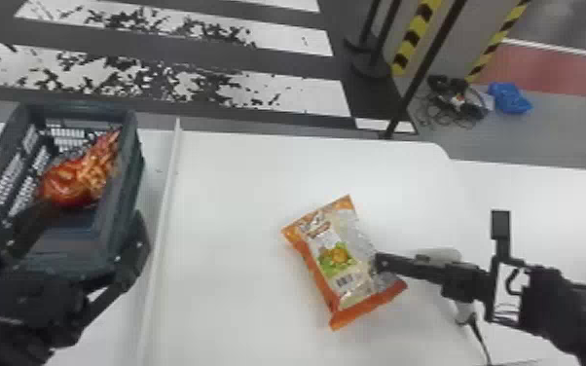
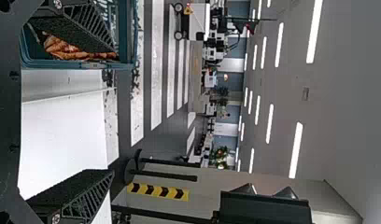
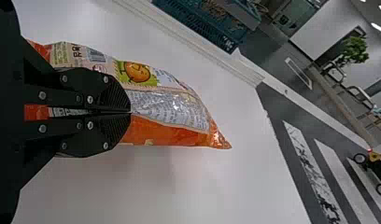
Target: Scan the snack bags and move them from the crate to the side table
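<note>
"Snack bag with orange ends (image 1: pixel 336 258): where is it seen?"

"It is seen right of centre in the head view, above the white worktop (image 1: pixel 228 204), with its barcode and a green-and-orange picture shown. Whether the worktop is touched by it cannot be told."

"And by what is it held?"

"By the right end effector (image 1: pixel 379 262). Its two fingers are brought together on the bag, which is pinched between them at its right side as seen from the head."

"Is the left end effector (image 1: pixel 95 214) closed too?"

"No, its fingers are spread wide and nothing is gripped. One is placed over the inside of the dark crate (image 1: pixel 131 165), the other outside the crate's right wall, at the left of the head view."

"What is contained in the crate?"

"A shiny red-orange snack bag (image 1: pixel 75 182), leaned toward the far right corner."

"And behind the right end effector?"

"A pale object with a cable (image 1: pixel 465 311) is partly hidden there."
</note>
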Available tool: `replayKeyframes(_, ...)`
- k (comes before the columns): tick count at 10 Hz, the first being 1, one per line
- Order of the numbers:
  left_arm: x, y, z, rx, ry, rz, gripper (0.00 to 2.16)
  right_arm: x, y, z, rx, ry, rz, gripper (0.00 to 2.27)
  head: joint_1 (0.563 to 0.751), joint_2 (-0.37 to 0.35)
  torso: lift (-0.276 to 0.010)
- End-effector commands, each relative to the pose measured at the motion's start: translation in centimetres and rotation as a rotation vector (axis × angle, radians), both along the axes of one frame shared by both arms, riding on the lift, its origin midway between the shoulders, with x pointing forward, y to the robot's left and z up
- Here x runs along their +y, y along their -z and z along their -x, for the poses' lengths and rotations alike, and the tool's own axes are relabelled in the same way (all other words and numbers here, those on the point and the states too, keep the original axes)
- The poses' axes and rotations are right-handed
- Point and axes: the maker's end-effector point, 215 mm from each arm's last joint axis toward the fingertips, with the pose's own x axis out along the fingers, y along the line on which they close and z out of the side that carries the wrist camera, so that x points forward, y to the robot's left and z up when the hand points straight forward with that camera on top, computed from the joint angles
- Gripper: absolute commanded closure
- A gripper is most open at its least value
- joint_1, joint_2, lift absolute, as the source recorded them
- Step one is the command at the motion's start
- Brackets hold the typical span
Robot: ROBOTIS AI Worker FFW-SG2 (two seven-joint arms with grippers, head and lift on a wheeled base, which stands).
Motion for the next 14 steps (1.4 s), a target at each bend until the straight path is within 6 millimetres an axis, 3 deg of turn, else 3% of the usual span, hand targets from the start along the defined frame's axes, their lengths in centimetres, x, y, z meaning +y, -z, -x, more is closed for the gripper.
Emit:
replayKeyframes(1,0.0,0.0,0.0,0.001,0.0,-0.001,0.07,-2.4,-3.9,-1.7,-0.091,0.089,-0.045,2.24,0.695,-0.239,-0.087)
replayKeyframes(3,-0.1,0.2,0.0,0.007,0.002,-0.001,0.07,-9.1,-9.8,-5.8,-0.251,0.32,-0.103,2.24,0.695,-0.27,-0.087)
replayKeyframes(4,-0.1,0.3,0.0,0.01,0.002,-0.001,0.07,-13.3,-11.2,-7.3,-0.293,0.447,-0.109,2.24,0.695,-0.307,-0.087)
replayKeyframes(6,-0.1,0.3,0.0,0.015,0.001,-0.005,0.07,-21.4,-11.8,-9.4,-0.36,0.641,-0.048,2.24,0.695,-0.35,-0.087)
replayKeyframes(7,0.4,0.3,-0.1,0.017,-0.007,-0.012,0.07,-25.8,-11.2,-9.5,-0.385,0.741,0.022,2.24,0.695,-0.35,-0.087)
replayKeyframes(9,1.1,0.9,-0.1,0.031,-0.014,-0.013,0.07,-30.9,-9.0,-8.6,-0.376,0.874,0.174,2.24,0.695,-0.35,-0.087)
replayKeyframes(12,1.4,0.5,-0.7,0.024,-0.013,0.008,0.07,-36.9,-3.9,-5.0,-0.281,1.074,0.413,2.24,0.695,-0.35,-0.087)
replayKeyframes(14,1.6,0.3,-0.9,0.018,-0.008,0.014,0.07,-39.6,1.4,-1.2,-0.131,1.2,0.54,2.24,0.695,-0.35,-0.087)
